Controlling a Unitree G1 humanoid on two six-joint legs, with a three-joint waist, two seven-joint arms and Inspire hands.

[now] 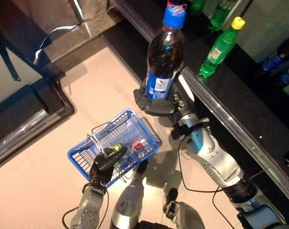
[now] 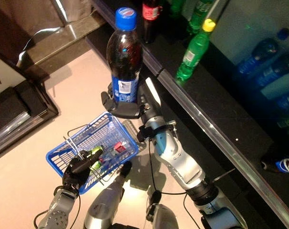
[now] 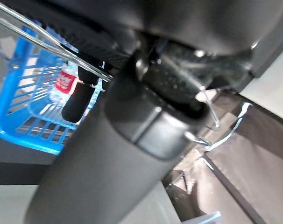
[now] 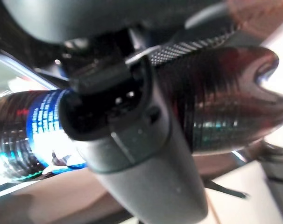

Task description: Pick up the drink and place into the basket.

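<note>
Left eye view: my right hand (image 1: 156, 101) grips the upright cola bottle (image 1: 164, 57) by its base, beside the dark counter (image 1: 240, 102) edge, above the floor. My left hand (image 1: 104, 168) clutches the blue basket (image 1: 85, 152) by its wire handle (image 1: 98, 143).

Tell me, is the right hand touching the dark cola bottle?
Touching. In the left eye view the right hand is curled round the base of the cola bottle, holding it upright.
</note>
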